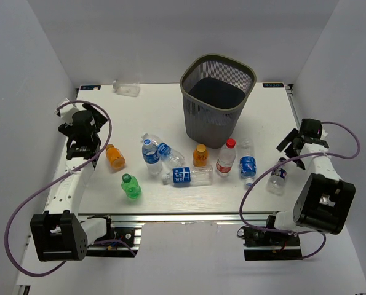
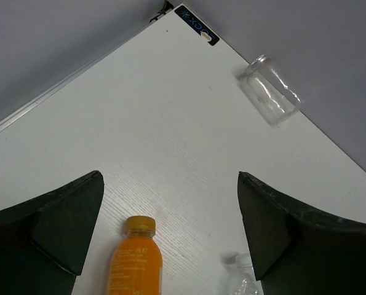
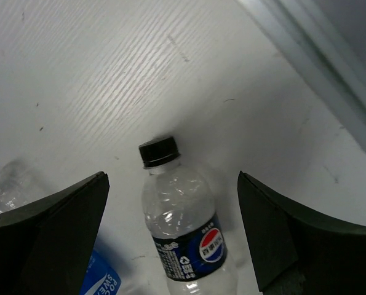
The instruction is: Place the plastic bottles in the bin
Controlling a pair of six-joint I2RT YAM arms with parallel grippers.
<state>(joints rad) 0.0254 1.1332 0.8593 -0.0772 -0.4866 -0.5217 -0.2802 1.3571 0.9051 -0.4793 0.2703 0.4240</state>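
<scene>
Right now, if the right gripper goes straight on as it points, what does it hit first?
Likely the black-capped Pepsi bottle, lying centred between the right gripper's open fingers; depth is unclear.

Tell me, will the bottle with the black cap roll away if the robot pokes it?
Probably. The bottle with the black cap is round and seems to lie on its side on the smooth table, so a sideways nudge could roll it. Its thin clear plastic would likely dent when squeezed.

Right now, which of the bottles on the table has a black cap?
The rightmost bottle, seen between the right gripper's open fingers in the wrist view: clear, with a dark blue Pepsi label under the black cap.
</scene>
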